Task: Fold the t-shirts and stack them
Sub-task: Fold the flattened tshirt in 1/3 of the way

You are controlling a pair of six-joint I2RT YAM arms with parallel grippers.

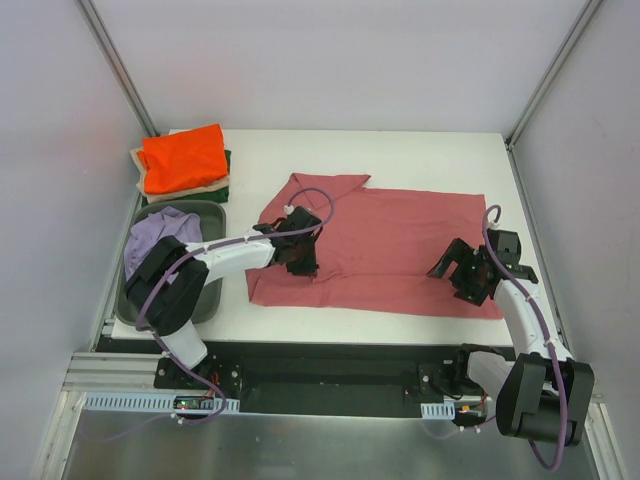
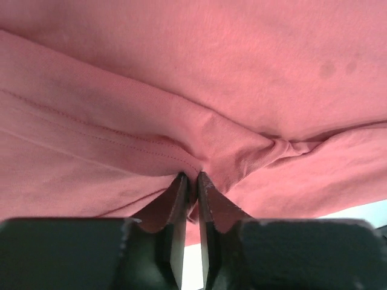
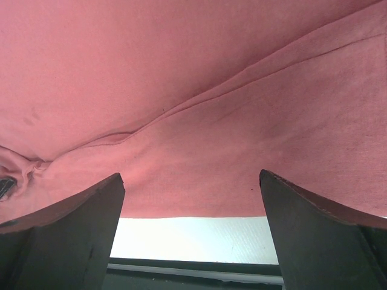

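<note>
Rose shirt (image 1: 400, 250) — apparently — in left hand (image 2: 192, 176)

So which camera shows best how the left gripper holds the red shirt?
The left wrist view: the left gripper is shut on a bunched fold of the red shirt. The top view shows it only from above, the pinch hidden. The right wrist view shows cloth, not this grip.

Five shirts are counted in all, namely one red shirt (image 1: 400, 250), one lavender shirt (image 1: 160, 228), one orange shirt (image 1: 182, 158), one beige shirt (image 1: 210, 188) and one green shirt (image 1: 227, 160), while one grey bin (image 1: 210, 212), one table (image 1: 420, 160) and two grippers, the left gripper (image 1: 300, 250) and the right gripper (image 1: 462, 272), are also counted.
</note>
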